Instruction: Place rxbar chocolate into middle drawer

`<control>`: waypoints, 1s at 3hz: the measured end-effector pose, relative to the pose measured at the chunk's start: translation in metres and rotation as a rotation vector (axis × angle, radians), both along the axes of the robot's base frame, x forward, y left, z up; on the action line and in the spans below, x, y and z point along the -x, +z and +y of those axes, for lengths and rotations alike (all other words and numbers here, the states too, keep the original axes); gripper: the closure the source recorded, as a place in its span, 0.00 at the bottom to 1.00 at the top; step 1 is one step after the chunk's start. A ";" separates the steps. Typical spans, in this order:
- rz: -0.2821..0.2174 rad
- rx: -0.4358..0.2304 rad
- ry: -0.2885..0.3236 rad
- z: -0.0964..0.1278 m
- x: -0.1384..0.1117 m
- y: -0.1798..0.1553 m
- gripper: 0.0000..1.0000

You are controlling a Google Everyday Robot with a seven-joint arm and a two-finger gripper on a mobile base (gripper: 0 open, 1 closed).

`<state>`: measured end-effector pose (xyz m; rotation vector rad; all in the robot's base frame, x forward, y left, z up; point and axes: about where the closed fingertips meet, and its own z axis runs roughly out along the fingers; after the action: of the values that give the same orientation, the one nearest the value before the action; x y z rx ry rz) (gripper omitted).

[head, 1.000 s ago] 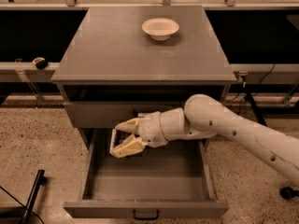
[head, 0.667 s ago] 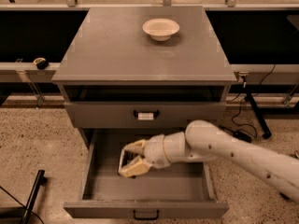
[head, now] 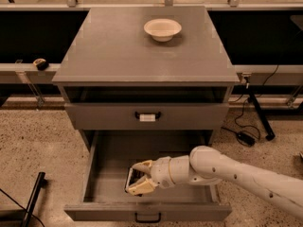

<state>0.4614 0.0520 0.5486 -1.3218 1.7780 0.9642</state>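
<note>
One small flat black-wrapped rxbar chocolate [head: 134,179] pinched in cream two-finger gripper [head: 132,178], low inside open grey middle drawer [head: 105,173]; likely light, fairly stiff, slick wrapper; grip across flat faces, mid-length

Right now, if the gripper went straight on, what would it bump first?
Probably the side wall or floor of the middle drawer; depth is unclear. The gripper, holding the rxbar chocolate, sits low inside it.
</note>
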 end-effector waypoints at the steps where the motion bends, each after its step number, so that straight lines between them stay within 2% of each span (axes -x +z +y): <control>1: -0.005 0.047 -0.026 -0.006 -0.015 -0.016 1.00; 2: -0.052 0.076 -0.029 -0.020 -0.049 -0.054 1.00; 3: -0.130 0.141 -0.053 -0.035 -0.088 -0.104 1.00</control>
<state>0.5496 0.0171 0.4449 -1.3837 1.7980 0.7186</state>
